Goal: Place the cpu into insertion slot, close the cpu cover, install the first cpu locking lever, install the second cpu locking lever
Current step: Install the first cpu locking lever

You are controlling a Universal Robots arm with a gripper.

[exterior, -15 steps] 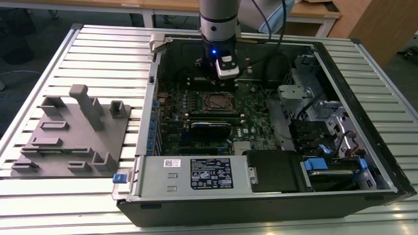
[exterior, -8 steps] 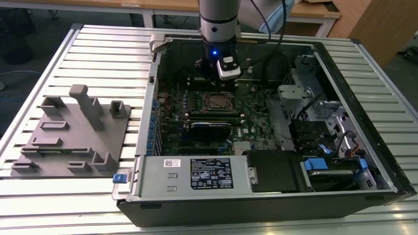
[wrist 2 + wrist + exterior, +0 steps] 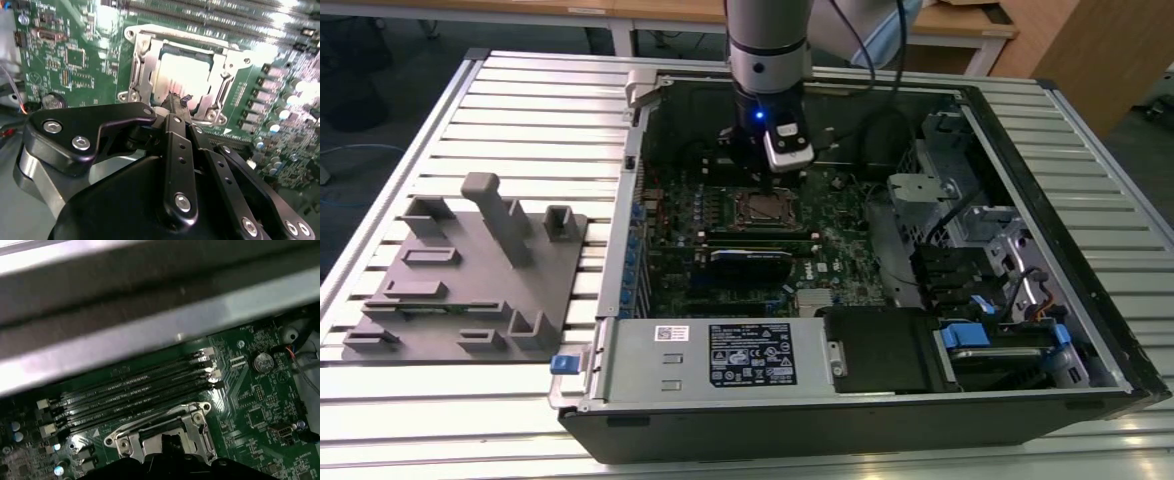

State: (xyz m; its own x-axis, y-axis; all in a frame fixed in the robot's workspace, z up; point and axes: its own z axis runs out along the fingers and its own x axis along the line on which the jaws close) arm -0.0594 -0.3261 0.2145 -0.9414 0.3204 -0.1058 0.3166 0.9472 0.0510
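The cpu [image 3: 186, 75] sat in the insertion slot [image 3: 142, 75] on the green board [image 3: 75, 55], its pale top showing through the window of the cpu cover [image 3: 220, 92], which lay flat over it. My gripper [image 3: 179, 101] hung just above the socket's near edge, its fingers pressed together on nothing. 4 long black memory slots [image 3: 135, 390] ran beside the socket inside the open computer case [image 3: 1067, 250].

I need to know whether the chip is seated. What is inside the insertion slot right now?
In the second wrist view the insertion slot holds the cpu, its bright metal top showing through the cpu cover lying over it. The gripper tip hides the near edge; the contacts beneath are covered.
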